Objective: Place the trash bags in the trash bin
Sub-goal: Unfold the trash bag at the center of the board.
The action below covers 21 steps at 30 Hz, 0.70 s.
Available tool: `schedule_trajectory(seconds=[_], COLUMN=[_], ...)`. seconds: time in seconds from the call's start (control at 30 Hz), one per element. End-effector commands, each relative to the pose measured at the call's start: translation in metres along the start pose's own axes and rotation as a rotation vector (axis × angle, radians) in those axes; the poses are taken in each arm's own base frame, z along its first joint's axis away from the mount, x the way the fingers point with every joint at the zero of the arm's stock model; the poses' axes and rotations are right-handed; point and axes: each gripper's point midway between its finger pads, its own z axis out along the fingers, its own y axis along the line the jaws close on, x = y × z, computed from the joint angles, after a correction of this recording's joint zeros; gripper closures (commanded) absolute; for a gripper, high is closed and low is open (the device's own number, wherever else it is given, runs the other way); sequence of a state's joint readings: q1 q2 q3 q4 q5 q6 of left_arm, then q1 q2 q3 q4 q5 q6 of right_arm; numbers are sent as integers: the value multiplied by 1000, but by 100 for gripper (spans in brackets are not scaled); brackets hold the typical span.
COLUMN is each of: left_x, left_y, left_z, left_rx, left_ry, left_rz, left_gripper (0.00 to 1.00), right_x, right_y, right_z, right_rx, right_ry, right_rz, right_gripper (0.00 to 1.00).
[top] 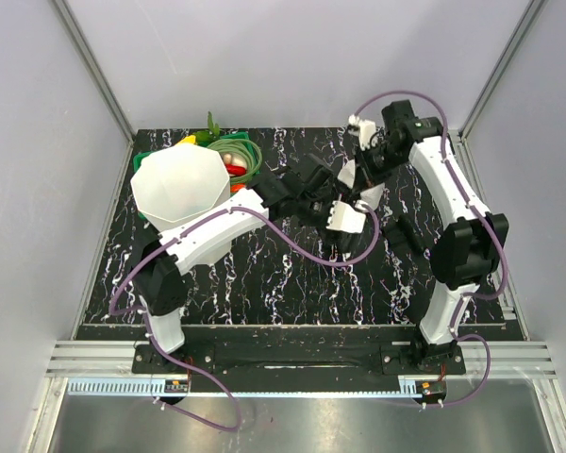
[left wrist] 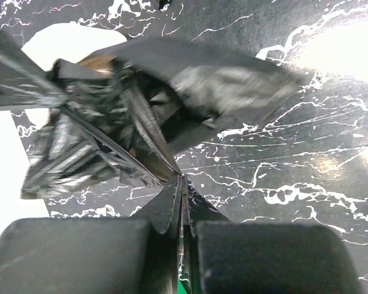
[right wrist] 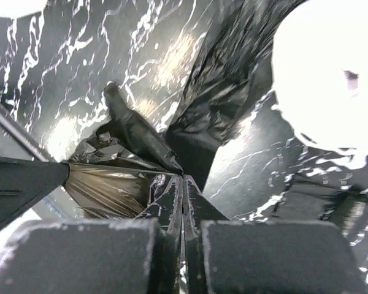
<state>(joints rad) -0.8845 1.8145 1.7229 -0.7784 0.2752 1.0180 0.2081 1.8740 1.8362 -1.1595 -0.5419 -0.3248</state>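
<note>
We see a black, white-veined marbled table [top: 264, 283] under the left gripper [top: 357, 209], glare-patched, with pale grey walls [top: 292, 57] and aluminium posts [top: 92, 66] beyond and beside it, a steel ledge [top: 292, 423] in front of it.

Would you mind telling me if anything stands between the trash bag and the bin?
No loose object shows between them. The left gripper and right gripper are shut on the trash bag; only the left arm's own forearm lies between it and the open trash bin.
</note>
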Motion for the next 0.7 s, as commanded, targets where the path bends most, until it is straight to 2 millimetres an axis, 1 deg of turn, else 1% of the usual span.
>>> schedule_trajectory(seconds=[0.0, 0.2, 0.3, 0.4, 0.5, 0.6, 0.67], left_x=[-35, -40, -36, -29, -21, -10, -4], left_y=[9, -1, -4, -5, -10, -14, -16], left_z=[-46, -66, -76, -90, -101, -105, -105], left_rx=[-59, -42, -39, -46, -41, -42, -43], left_ry=[-97, -105, -85, -60, -27, 16, 34], left_rz=[-37, -73, -73, -69, -56, -52, -63], left_gripper=[100, 100, 100, 100, 100, 100, 100], right_x=[-32, -30, -32, -34, -37, -40, -39], right_y=[-3, -20, -32, -43, -49, -52, -49], right_z=[-55, -54, -58, -67, -76, -84, -85], right_rx=[168, 239, 293, 359, 401, 439, 431], right_ry=[-117, -118, -132, -148, -169, -190, -199], right_rz=[-81, -62, -50, -48, -49, -46, -45], right_gripper=[100, 100, 100, 100, 100, 100, 100])
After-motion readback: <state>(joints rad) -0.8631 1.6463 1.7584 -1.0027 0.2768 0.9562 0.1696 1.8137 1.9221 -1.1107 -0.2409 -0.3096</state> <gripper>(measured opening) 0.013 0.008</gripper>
